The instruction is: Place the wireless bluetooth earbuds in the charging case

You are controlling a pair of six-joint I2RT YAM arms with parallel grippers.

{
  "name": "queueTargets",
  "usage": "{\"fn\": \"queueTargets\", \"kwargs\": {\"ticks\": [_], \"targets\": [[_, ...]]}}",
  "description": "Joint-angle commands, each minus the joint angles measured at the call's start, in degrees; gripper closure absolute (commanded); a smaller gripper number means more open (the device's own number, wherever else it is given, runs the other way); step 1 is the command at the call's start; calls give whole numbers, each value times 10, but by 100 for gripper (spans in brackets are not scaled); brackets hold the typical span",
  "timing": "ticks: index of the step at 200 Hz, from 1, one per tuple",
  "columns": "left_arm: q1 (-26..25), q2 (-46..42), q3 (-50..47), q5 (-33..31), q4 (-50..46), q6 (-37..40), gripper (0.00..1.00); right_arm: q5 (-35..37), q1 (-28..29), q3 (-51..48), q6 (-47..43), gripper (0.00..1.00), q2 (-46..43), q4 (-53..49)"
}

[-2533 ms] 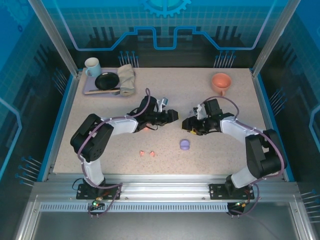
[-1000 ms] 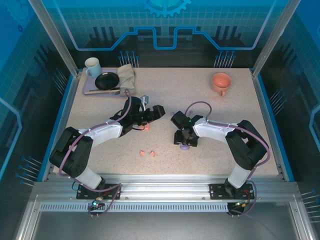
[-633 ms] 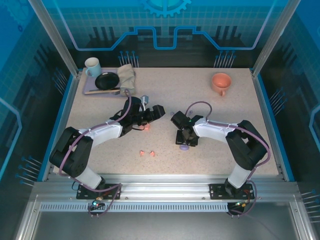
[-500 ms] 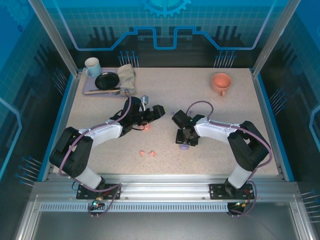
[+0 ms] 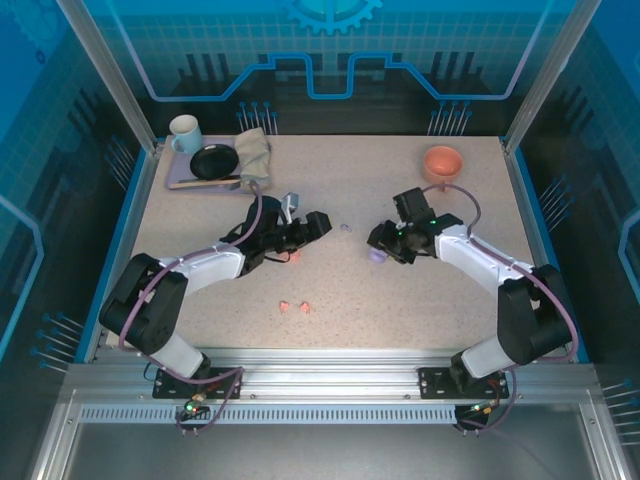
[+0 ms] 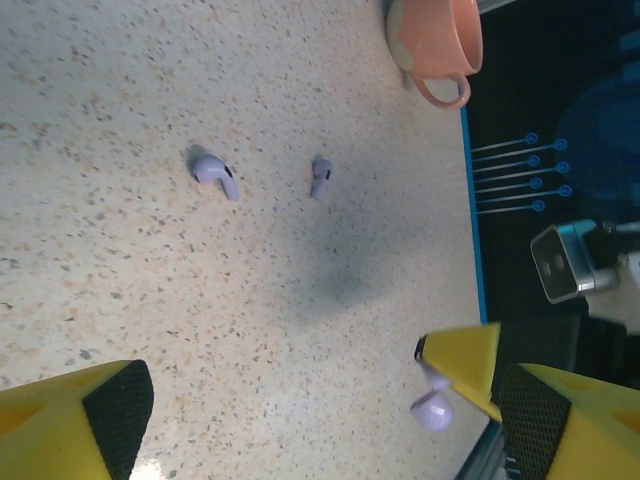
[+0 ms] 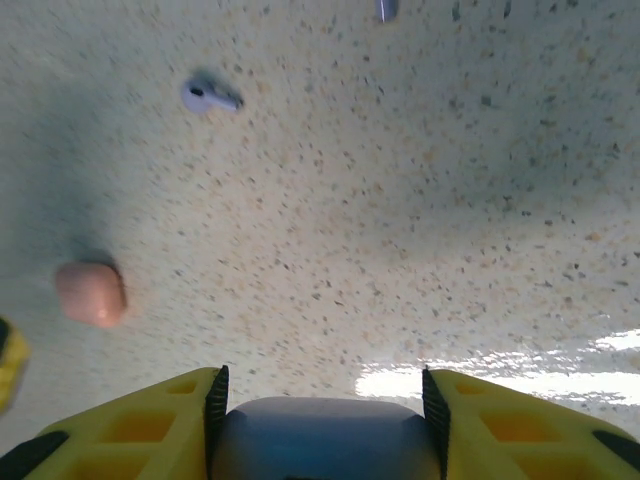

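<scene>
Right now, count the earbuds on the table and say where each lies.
4. The first pink earbud and second pink earbud lie side by side near the front; the first purple earbud and second purple earbud lie apart farther back, centrally. Others may be hidden.

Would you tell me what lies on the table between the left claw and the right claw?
Two lilac earbuds lie there, apart from each other, clearest in the left wrist view. The right claw holds the lilac case.
</scene>
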Motion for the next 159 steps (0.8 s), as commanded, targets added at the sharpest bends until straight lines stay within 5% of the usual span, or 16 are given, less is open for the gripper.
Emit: {"fn": "queueTargets", "kwargs": {"ticks": [1, 60, 159], "targets": [[3, 24, -11, 67, 92, -38, 8, -88, -26, 20, 19, 64, -8, 23], [-27, 74, 11, 159, 191, -49, 12, -198, -63, 4, 93, 65, 3, 117], [-51, 110, 54, 168, 222, -24, 30, -277, -84, 6, 155, 66, 32, 162]]}}
